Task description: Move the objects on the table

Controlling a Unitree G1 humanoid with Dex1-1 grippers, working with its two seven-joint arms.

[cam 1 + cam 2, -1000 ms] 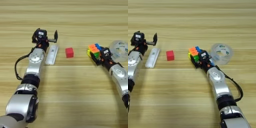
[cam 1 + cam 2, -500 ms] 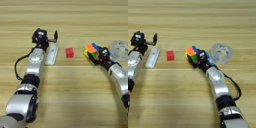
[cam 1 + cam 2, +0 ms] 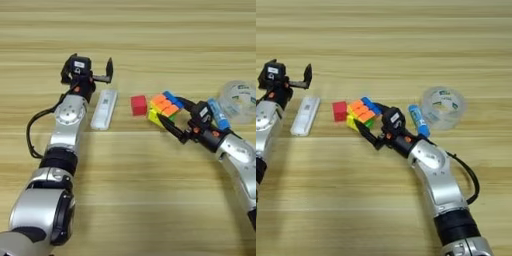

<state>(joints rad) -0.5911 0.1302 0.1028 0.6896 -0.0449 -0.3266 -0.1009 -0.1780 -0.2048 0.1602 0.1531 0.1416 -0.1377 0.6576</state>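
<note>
— Where's the puzzle cube (image 3: 362, 113) now?

— A little above the surface, nearly touching the red cube (image 3: 339, 110) on its left. The right hand (image 3: 372, 125) has its two fingers spread around the puzzle cube's right side, one behind, one in front, gripping it between them.

— How should the move go?

— Slowly and steadily, I'd say; a careless swing would likely knock the red cube toward the white bar (image 3: 104, 109).

— And the left hand (image 3: 93, 71)?

— Parked just above that bar, fingers apart, holding nothing.

— Room?

— Bare plank surface (image 3: 130, 200) in front. The blue-and-white marker (image 3: 418, 120) and tape roll (image 3: 443, 107) sit close on the right.
</note>
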